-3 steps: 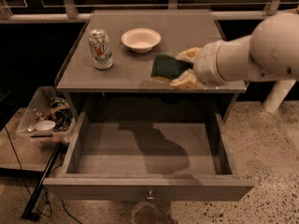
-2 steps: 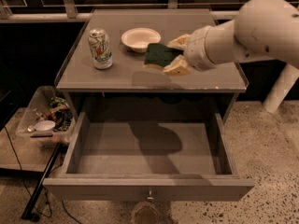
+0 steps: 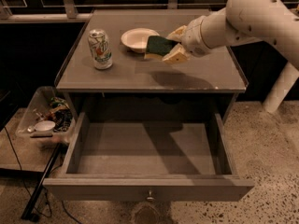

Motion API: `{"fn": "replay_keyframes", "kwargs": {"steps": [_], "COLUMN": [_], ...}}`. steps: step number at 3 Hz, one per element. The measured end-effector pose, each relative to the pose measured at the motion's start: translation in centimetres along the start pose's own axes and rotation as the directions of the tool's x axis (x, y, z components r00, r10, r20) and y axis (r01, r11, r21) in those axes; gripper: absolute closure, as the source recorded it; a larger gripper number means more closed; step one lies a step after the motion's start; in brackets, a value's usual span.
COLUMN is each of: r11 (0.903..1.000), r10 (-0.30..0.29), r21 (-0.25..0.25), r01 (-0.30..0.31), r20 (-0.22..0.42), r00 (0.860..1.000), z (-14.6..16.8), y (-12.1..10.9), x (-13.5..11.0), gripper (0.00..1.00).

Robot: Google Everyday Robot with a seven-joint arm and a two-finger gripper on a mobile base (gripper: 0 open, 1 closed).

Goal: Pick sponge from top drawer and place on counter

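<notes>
My gripper is shut on the sponge, dark green on top with a yellow lower layer. It holds the sponge a little above the middle of the counter, just right of the white bowl. The arm reaches in from the upper right. The top drawer is pulled wide open below the counter and holds nothing; its small metal knob shows on the front panel.
A white bowl stands at the counter's back middle and a drink can stands at its left. A clear bin with clutter and a small bowl sits on the floor left of the cabinet. A white post stands at the right.
The gripper has carried the sponge leftward and farther over the counter, toward the bowl. The drawer, can and bowl have not moved.
</notes>
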State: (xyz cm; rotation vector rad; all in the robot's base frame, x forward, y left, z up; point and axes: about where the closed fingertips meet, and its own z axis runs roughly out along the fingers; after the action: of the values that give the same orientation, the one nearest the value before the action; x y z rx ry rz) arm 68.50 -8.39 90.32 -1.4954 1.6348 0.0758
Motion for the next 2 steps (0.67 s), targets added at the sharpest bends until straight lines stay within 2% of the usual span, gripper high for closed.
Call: {"fn": "replay_keyframes", "kwargs": {"steps": [2], "r11": [0.997], "r10": [0.077], "r21": [0.0], "r01": [-0.078], "r20": [-0.059], "r00": [0.995], "z": [-0.6], "y": [-2.1], "x": [5.7], "gripper": [1.0]}}
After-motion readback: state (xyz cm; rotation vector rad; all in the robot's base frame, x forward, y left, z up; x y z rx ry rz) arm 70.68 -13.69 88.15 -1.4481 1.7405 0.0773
